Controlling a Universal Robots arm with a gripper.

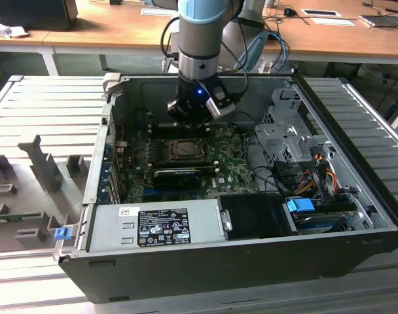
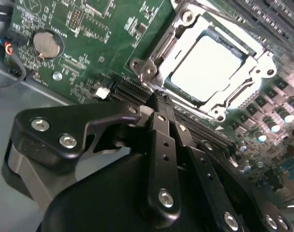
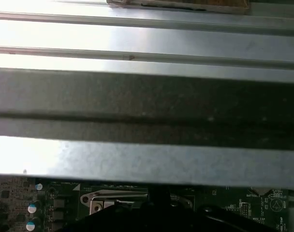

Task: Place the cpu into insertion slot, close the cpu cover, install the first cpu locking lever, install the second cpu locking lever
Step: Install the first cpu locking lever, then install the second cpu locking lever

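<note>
Open computer case (image 1: pixel 251 261) on ribbed metal bench (image 1: pixel 42 118). Cpu (image 2: pixel 205 67) seated in insertion slot (image 2: pixel 169 36), cpu cover (image 2: pixel 256 67) down around it. Gripper (image 2: pixel 156 99) just beside socket, fingers (image 2: pixel 161 125) pressed together, holding nothing.

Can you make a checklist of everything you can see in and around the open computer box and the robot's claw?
Surface: green circuit board inside the open computer case.
Job's things: cpu lies in the insertion slot; cpu cover is down around it.
Clutter: long black card, coin battery.
Claw: claw shut, empty, beside the socket.
Cables: coloured wires at the exterior view's right.
Surroundings: wooden desks behind.
</note>
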